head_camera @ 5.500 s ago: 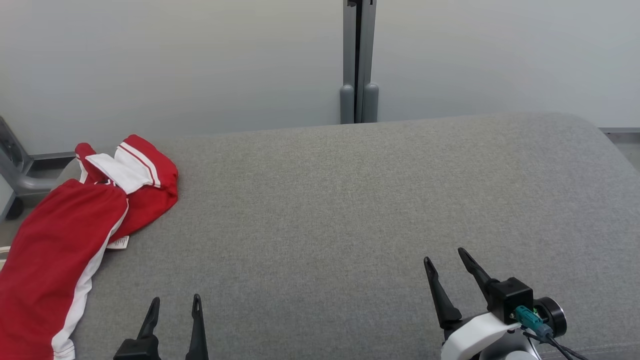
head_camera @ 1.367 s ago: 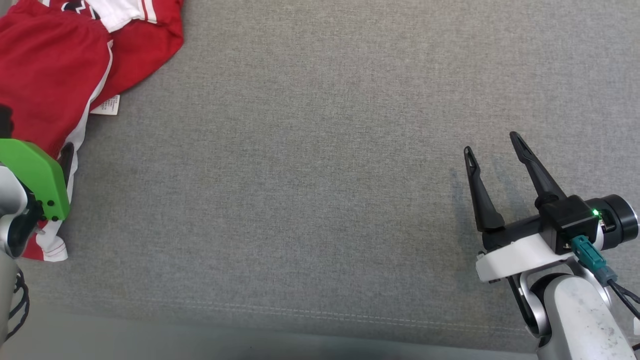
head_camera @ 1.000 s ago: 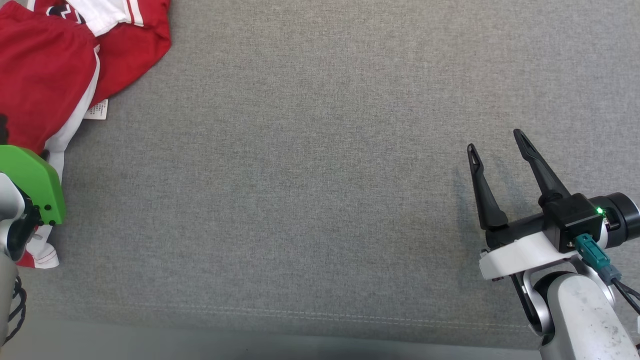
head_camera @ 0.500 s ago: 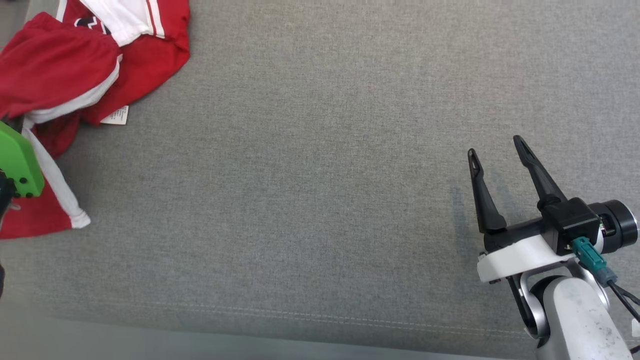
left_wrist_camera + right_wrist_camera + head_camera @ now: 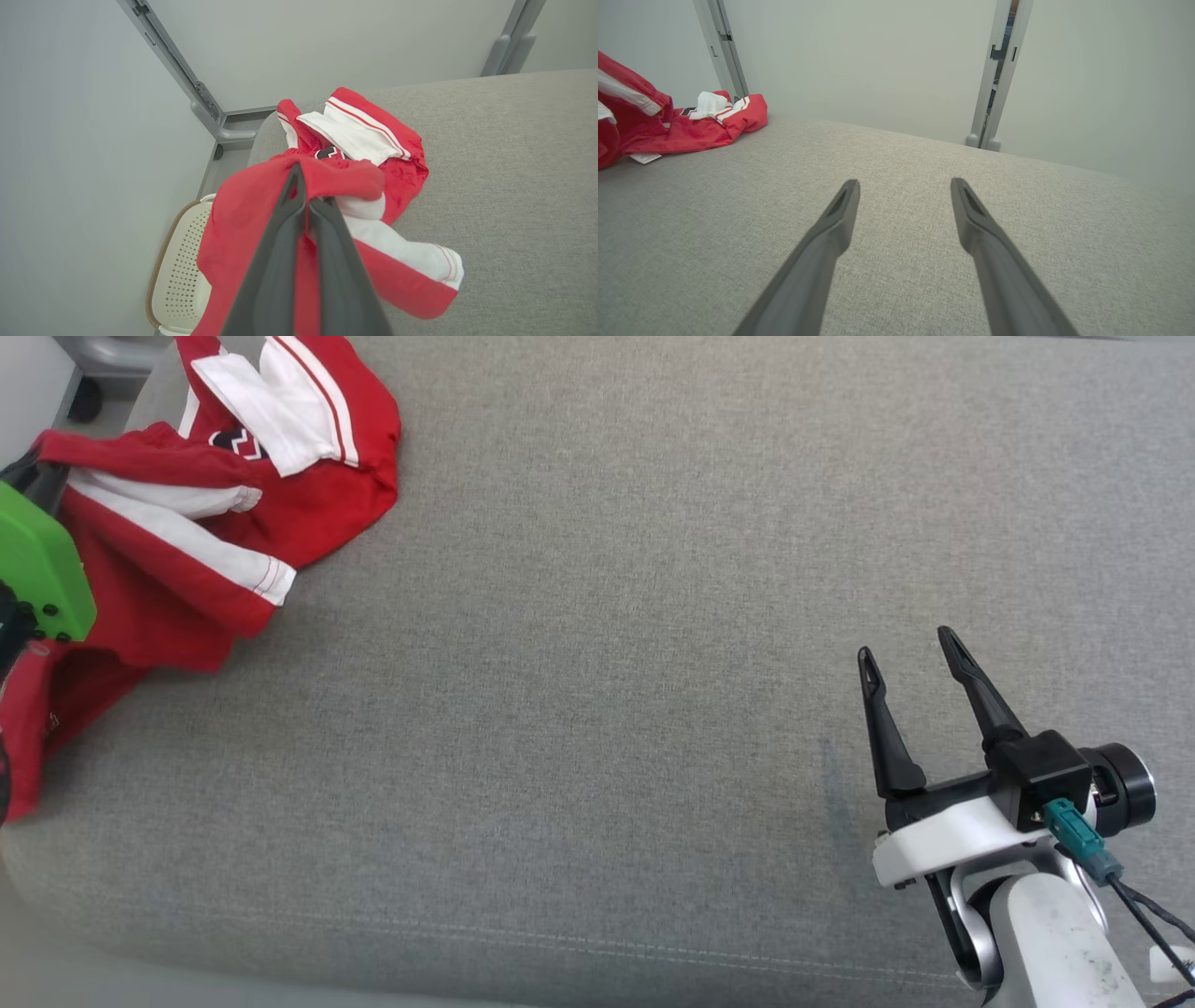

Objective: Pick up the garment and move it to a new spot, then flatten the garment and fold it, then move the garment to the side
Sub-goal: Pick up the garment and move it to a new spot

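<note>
Pick-up under way: fold of red-and-white garment point(image 5: 373, 140) clamped in left hand point(image 5: 304, 184), rest bunched at far-left corner of grey surface point(image 5: 607, 663). Right hand point(image 5: 904, 644) spread, empty, over surface's right side. Next, probably: lift clear and carry toward surface's middle.

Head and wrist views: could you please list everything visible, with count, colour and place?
garment: one, red with white panels, bunched at the padded surface's far left end
label: one, white, at the garment's edge
padded surface: one, grey, across the scene
basket: one, cream, perforated, on the floor beside the surface's end
posts: two, grey, against the wall
wall: pale grey, behind the surface
green cover: one, on the left arm
left gripper: dark, shut on a raised fold of the garment
right gripper: dark, open, over bare surface at the right
</note>
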Available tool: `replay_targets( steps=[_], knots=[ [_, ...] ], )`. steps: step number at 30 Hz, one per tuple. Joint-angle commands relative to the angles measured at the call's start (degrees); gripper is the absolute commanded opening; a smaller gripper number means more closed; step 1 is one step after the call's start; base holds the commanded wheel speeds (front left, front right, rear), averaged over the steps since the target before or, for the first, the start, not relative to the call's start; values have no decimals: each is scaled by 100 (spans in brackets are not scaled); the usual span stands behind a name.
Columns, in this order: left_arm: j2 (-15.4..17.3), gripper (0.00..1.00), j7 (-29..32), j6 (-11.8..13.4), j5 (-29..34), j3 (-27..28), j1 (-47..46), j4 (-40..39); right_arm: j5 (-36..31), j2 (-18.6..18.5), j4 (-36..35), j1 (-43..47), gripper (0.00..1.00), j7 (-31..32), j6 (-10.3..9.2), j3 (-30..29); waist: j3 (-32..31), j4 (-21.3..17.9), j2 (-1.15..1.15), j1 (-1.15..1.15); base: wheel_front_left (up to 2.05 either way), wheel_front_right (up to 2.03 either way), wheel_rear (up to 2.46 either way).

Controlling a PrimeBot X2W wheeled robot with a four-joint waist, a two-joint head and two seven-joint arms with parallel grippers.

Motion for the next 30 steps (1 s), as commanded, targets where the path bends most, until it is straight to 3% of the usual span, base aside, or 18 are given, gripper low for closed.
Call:
replay_targets(
  steps=[1, 8, 16, 30],
  knots=[
    [30, 0, 15, -13, -17, -45, -108, -77, 25, 7, 40, 76, 100, -56, 0, -4, -272, -123, 0, 0, 0, 0, 0],
    [-79, 0, 141, -11, -168, -491, -351, -623, 179, 50, 319, 140, 100, -193, -1, 54, -728, -604, 0, 0, 0, 0, 0],
    [-239, 0, 116, -10, -358, -1211, -551, -1047, 428, 58, 503, 242, 100, -292, -1, 80, -1057, -1427, 0, 0, 0, 0, 0],
    [-653, 0, -258, -10, -737, -2117, -1335, -1092, 594, 60, 581, 155, 100, -334, -1, 258, -1151, -2895, 0, 0, 0, 0, 0]
  ],
)
